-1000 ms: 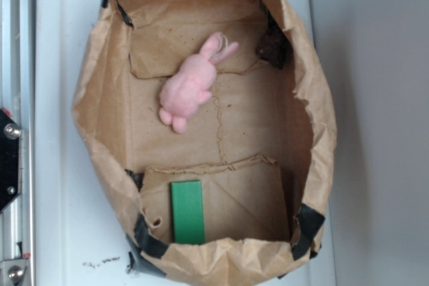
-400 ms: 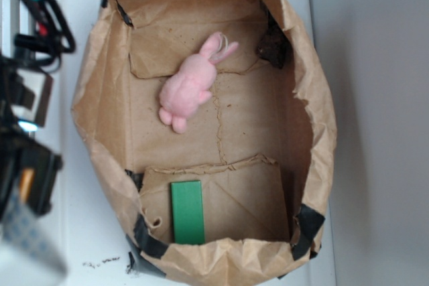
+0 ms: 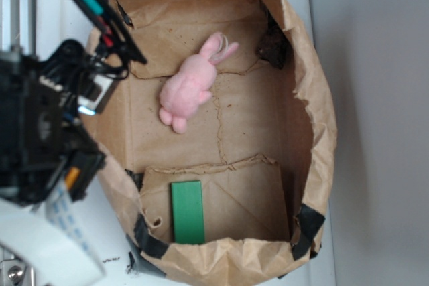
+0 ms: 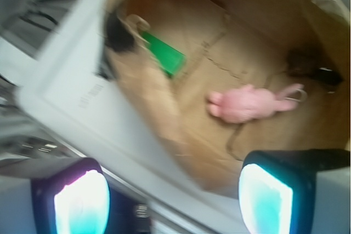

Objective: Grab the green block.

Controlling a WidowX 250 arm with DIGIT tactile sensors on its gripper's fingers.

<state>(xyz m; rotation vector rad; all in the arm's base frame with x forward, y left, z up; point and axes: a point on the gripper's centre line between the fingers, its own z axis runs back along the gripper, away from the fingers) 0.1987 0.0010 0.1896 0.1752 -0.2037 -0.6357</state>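
The green block (image 3: 188, 211) lies flat on the floor of the open brown paper bag (image 3: 315, 98), near its lower-left corner; in the blurred wrist view the green block (image 4: 164, 57) shows at the upper left. My arm (image 3: 47, 132) hangs over the bag's left rim, well to the upper left of the block. In the wrist view my gripper (image 4: 173, 201) is open, its two glowing pads wide apart with nothing between them, above the bag's edge and the white surface.
A pink plush bunny (image 3: 191, 85) lies in the bag's upper middle, also seen as the bunny (image 4: 247, 102) in the wrist view. A dark lump (image 3: 273, 48) sits in the upper-right corner. The bag's crumpled walls rise all around. It stands on a white surface (image 3: 67, 25).
My arm entered from the left and moved right, now overlapping the bag's left rim. The block and the bunny have not moved.
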